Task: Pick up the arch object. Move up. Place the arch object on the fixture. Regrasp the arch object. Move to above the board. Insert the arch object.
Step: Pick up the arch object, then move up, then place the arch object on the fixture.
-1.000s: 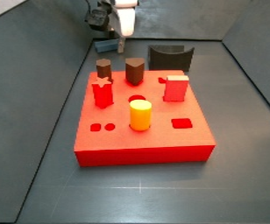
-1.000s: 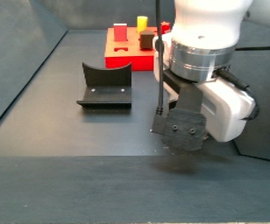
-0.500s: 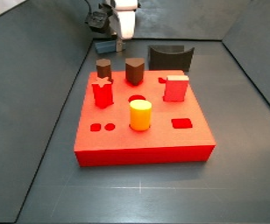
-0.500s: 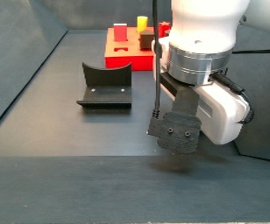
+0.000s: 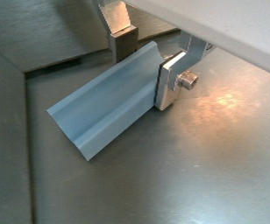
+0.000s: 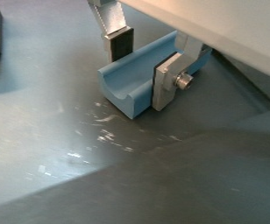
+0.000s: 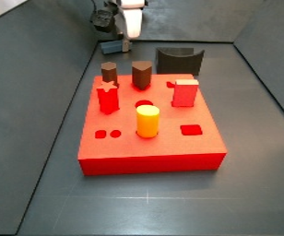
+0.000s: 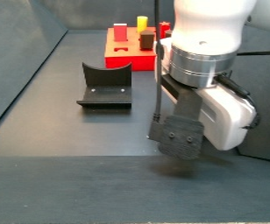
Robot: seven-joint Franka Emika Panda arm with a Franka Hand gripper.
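Arch object [image 5: 108, 105]: blue-grey, clamped between the gripper [image 5: 144, 63] plates in both wrist views [image 6: 141, 74], still resting on the floor. Side view: gripper [image 7: 117, 37] at eleven o'clock from the board [image 7: 151, 147]; fixture [image 7: 181, 61] at four o'clock of the gripper. Judgement: lift straight, keeping the clamp square.

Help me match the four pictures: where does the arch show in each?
Wrist view: arch at centre, between the gripper fingers.
Wrist view: arch up the middle, same grip.
Side view: arch at the top, under the gripper.
Side view: hidden behind the arm.
Shared landmark: the fixture in both side views.
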